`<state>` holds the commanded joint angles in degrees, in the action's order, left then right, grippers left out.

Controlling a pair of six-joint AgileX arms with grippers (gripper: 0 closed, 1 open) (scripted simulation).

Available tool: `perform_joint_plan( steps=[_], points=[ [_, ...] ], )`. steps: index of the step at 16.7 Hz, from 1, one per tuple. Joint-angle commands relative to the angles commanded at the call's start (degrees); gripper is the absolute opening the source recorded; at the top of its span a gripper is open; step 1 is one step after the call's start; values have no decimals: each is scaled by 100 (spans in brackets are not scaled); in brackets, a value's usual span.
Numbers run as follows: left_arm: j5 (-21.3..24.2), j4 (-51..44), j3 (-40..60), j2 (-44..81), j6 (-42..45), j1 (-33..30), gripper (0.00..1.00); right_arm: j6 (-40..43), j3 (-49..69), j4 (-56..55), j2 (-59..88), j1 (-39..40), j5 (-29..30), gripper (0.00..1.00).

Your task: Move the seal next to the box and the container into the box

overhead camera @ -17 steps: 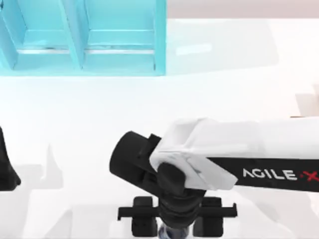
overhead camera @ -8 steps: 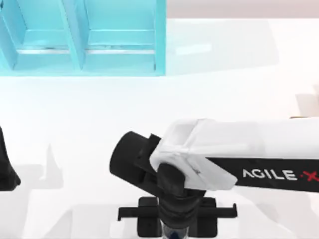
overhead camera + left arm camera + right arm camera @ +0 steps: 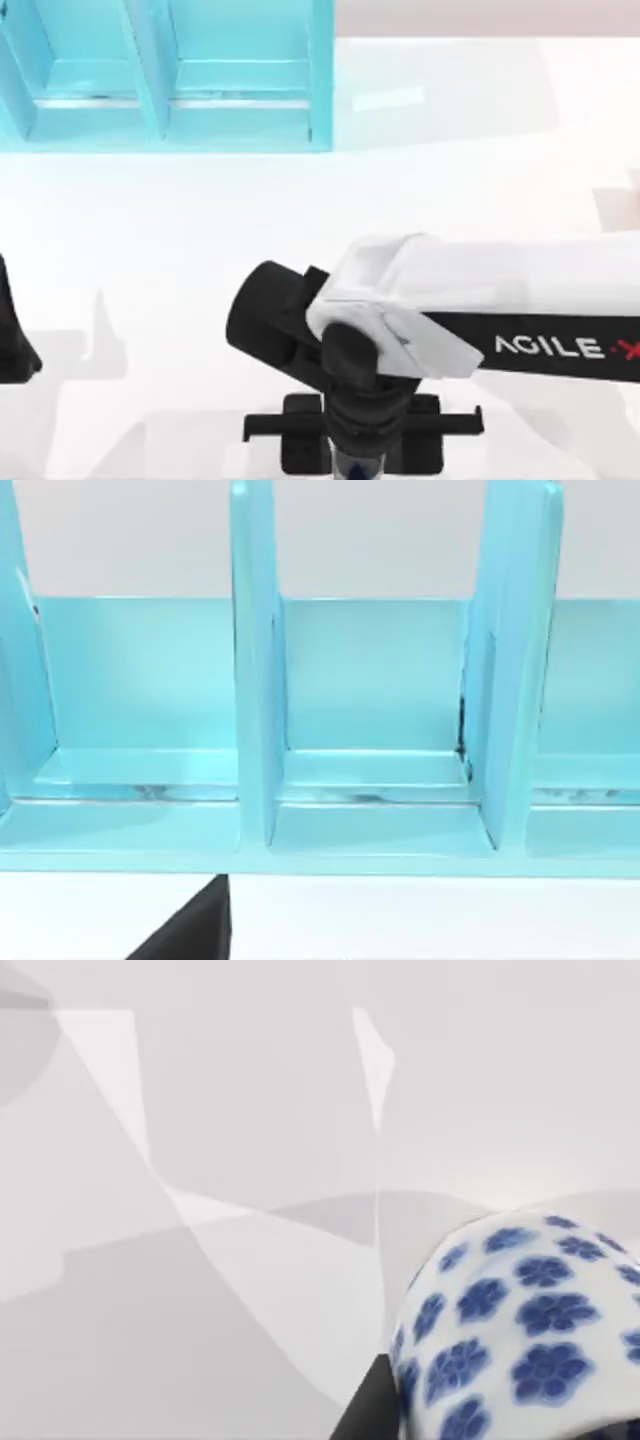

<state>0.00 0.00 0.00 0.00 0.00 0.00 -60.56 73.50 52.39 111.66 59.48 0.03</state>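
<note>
Where right claw hangs — container between fingers.

My right arm has edged slightly away from the blue box, toward the right. My right pincer has closed in around the container.
</note>
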Motion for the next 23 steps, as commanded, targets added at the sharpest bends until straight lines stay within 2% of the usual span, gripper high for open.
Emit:
perform_joint_plan(
  steps=[11, 18, 20, 23],
  points=[
    [0, 0, 0, 0, 0, 0, 100, 896, -329, 1684, -2153, -861, -11, 0],
    [0, 0, 0, 0, 0, 0, 100, 1042, -378, 1783, -2253, -994, 18, 0],
    [0, 0, 0, 0, 0, 0, 100, 1348, -397, 1752, -2317, -1293, 124, 0],
    [0, 0, 0, 0, 0, 0, 100, 2261, -474, 1695, -2453, -2185, 359, 0]
  ],
)
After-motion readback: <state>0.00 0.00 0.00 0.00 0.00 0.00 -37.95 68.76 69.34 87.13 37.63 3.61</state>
